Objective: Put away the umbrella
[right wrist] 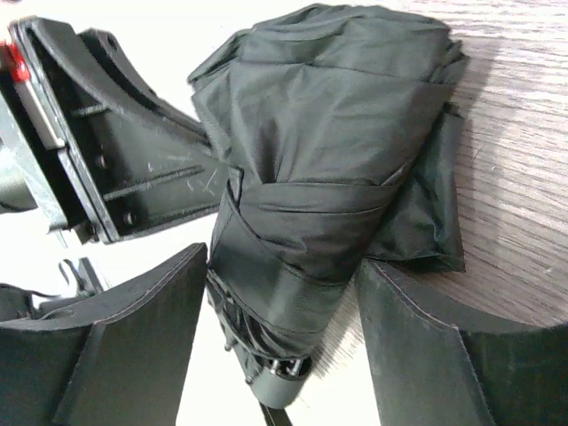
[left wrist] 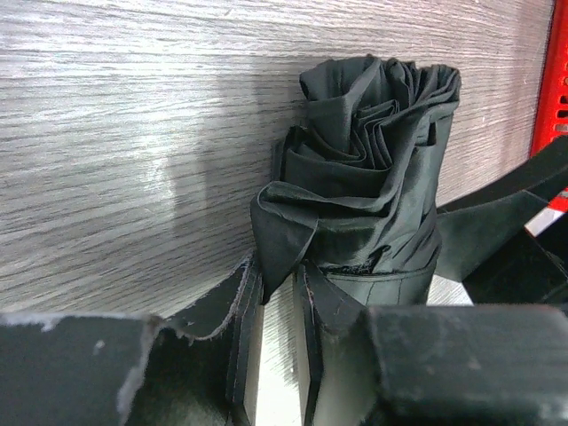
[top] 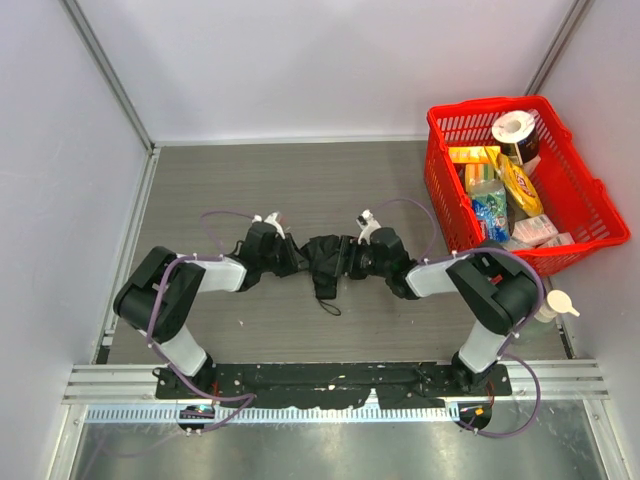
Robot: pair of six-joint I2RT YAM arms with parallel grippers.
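Observation:
The umbrella (top: 325, 258) is black and folded, lying on the grey table between my two grippers, with its strap loop (top: 328, 300) trailing toward the near edge. In the left wrist view the bunched canopy (left wrist: 368, 151) fills the middle. My left gripper (left wrist: 280, 266) is nearly closed, with a corner of the fabric pinched between its tips; it sits at the umbrella's left side (top: 293, 258). My right gripper (right wrist: 284, 262) is open, one finger on each side of the banded umbrella (right wrist: 328, 142) without touching it; it sits at the umbrella's right side (top: 352, 258).
A red basket (top: 480, 108) with several groceries and a paper roll stands at the back right. A white bottle (top: 556, 303) stands by the right arm. White walls close in the table on the left, the back and the right.

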